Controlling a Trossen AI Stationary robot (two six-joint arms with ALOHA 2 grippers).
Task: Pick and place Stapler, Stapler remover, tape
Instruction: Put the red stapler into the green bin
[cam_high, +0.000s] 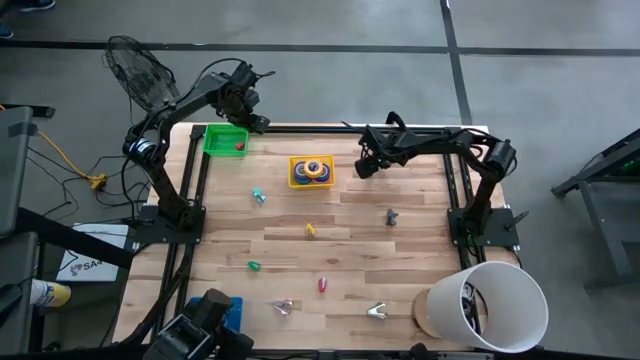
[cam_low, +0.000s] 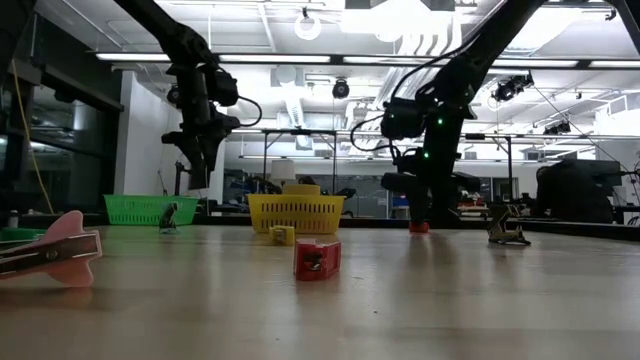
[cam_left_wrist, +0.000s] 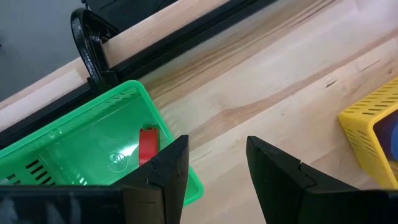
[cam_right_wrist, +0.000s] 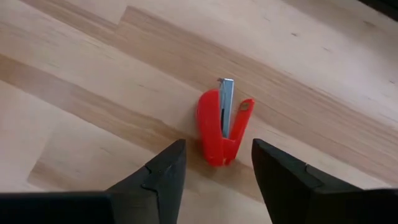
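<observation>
Step in hand: pickup of a small red stapler (cam_right_wrist: 222, 129), lying on bare wood near the table's (cam_high: 400, 270) far edge, right of the yellow basket (cam_high: 298, 180). The right gripper (cam_right_wrist: 214, 168) hangs low over it, jaws apart, one finger either side, not yet touching. Next move, as I judge: settle lower, close across the red body, lift.

The left gripper (cam_left_wrist: 214, 168) waits over the green basket's (cam_left_wrist: 93, 134) corner, jaws apart, empty; a red piece (cam_left_wrist: 147, 143) lies inside.

Room: open wood around the stapler; the far rail close behind, the yellow basket with tape rolls (cam_high: 313, 169) nearby.

Overhead and table-level cameras share the yellow basket (cam_high: 311, 172); wrist cameras look down close.
</observation>
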